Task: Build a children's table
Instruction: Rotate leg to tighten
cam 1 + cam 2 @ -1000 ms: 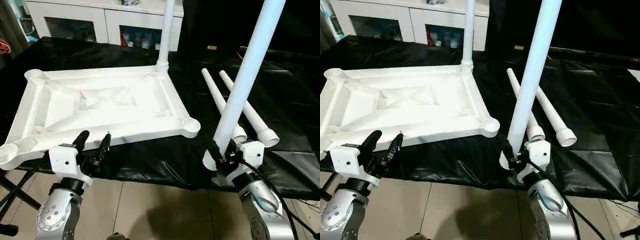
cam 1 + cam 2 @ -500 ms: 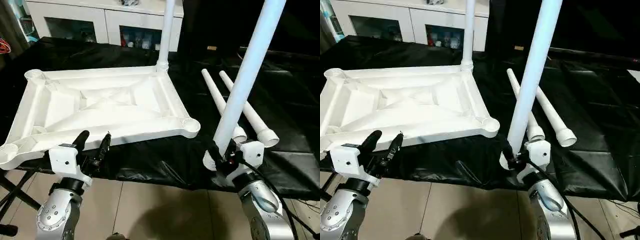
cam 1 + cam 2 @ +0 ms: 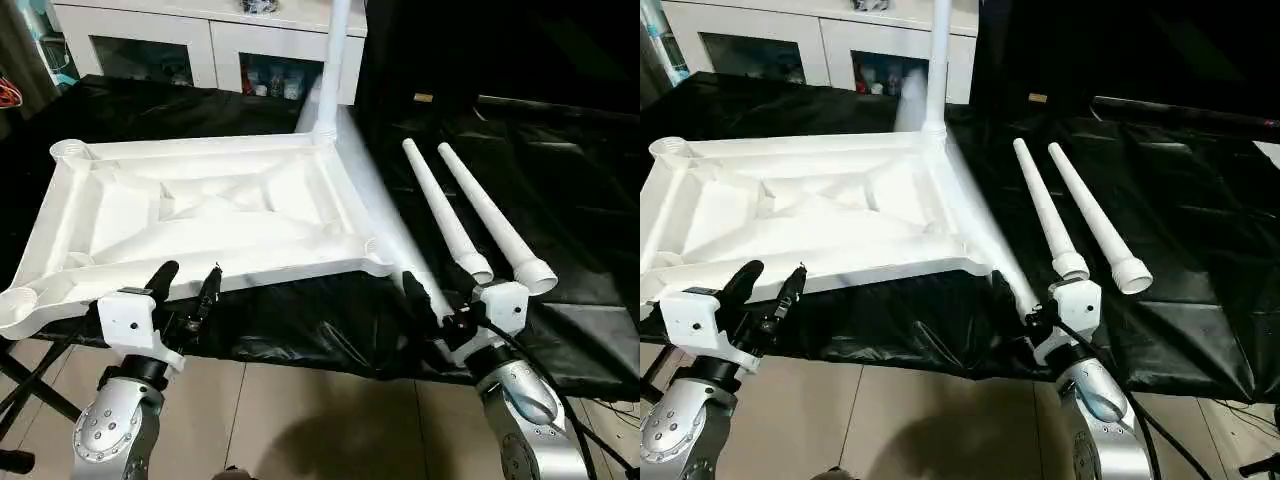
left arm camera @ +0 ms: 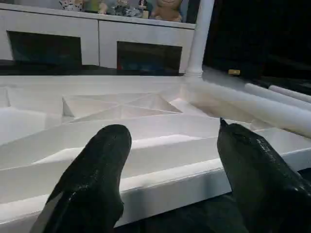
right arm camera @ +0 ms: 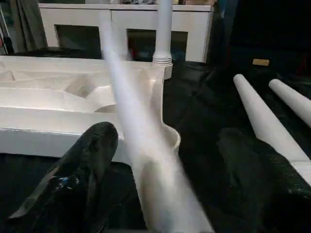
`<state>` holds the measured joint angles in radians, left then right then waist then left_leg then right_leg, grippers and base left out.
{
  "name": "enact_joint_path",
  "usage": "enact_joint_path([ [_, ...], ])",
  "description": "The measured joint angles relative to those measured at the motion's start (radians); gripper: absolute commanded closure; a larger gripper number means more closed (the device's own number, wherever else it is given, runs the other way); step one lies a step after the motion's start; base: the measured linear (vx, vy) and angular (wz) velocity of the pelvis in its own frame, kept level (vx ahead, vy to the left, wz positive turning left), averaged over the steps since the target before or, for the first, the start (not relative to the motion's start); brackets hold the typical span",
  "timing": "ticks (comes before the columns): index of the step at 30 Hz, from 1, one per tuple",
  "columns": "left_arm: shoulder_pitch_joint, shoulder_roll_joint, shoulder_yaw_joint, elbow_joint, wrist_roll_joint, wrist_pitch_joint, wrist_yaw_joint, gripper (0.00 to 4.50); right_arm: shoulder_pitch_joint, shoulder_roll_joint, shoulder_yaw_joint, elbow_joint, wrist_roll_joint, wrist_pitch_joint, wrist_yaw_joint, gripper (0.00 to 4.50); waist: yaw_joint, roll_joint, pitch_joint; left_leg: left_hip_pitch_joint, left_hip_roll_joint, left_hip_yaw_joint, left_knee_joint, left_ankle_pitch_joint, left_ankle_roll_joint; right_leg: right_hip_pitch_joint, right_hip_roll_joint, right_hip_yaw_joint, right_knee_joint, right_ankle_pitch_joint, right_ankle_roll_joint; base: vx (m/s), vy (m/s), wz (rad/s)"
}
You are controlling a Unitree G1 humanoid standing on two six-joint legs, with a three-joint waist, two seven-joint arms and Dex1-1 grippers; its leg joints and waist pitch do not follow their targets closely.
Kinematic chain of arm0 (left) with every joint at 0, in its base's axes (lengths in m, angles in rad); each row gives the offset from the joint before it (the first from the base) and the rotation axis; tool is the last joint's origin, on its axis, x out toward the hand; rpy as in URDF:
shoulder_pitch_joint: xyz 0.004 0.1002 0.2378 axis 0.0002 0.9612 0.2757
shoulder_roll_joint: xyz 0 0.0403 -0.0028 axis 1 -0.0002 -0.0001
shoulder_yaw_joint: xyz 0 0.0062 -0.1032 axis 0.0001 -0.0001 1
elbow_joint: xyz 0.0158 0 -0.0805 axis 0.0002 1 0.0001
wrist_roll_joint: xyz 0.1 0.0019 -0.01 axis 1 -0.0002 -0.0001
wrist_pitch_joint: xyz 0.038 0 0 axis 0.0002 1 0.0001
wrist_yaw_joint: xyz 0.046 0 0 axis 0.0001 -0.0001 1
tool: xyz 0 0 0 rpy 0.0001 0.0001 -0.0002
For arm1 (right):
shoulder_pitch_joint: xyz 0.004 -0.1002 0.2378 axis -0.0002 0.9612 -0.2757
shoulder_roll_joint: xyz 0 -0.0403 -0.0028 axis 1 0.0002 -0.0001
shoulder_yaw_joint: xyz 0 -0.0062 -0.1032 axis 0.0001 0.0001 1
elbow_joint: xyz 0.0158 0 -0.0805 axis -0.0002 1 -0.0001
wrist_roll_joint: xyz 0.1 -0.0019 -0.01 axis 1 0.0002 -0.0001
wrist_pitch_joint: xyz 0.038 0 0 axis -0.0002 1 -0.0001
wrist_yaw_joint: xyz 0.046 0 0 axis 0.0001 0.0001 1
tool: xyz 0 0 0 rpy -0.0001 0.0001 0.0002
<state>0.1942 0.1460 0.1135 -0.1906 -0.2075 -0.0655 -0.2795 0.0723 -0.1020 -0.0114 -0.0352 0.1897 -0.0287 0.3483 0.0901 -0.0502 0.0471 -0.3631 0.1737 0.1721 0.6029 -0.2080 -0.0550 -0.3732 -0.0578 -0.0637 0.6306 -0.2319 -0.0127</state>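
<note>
Four legs total: 1 leg upright [image 3: 333, 60] in the tabletop's [image 3: 200, 215] far-right corner socket, 2 loose legs [image 3: 447, 212] side by side on the black cloth [image 3: 590, 200] right of the top, not touching it, wide ends toward the near edge, and 1 blurred leg [image 3: 375, 215] in mid-fall, tilted over the top's right edge, from near the upright leg down to the right gripper [image 3: 440, 305]. 1 tabletop, upside down, ribbed side up, on the cloth's left half, near edge at the cloth's near edge. Corner sockets: far-right holds the leg, far-left [image 3: 68, 150] empty, near-left [image 3: 14, 303] empty, near-right mostly hidden by the blurred leg.

Right gripper: fingers apart, the blurred leg's wide end between them, looks loose, not clamped. Left gripper [image 3: 188, 290]: fingers apart, nothing between, just off the top's near edge. 1 cabinet [image 3: 210, 40] behind, past the far edge.
</note>
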Motion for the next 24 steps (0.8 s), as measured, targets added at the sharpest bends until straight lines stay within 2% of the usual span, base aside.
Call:
enact_joint_path([
  [3, 0.000, 0.000, 0.000, 0.000, 0.000, 0.000, 0.000, 1.18, -0.001, 0.000, 0.000, 0.000, 0.000, 0.000, 0.000, 0.12, 0.000, 0.000, 0.000, 0.000, 0.000, 0.000, 0.000, 0.000, 0.000, 0.000, 0.000, 0.000, 0.000, 0.000, 0.000, 0.000, 0.000, 0.00],
  [24, 0.000, 0.000, 0.000, 0.000, 0.000, 0.000, 0.000, 1.18, -0.001, 0.000, 0.000, 0.000, 0.000, 0.000, 0.000, 0.12, 0.000, -0.001, 0.000, 0.001, 0.000, 0.000, 0.000, 0.000, 0.000, 0.000, 0.000, 0.000, 0.000, 0.000, 0.000, 0.000, 0.000, 0.00],
])
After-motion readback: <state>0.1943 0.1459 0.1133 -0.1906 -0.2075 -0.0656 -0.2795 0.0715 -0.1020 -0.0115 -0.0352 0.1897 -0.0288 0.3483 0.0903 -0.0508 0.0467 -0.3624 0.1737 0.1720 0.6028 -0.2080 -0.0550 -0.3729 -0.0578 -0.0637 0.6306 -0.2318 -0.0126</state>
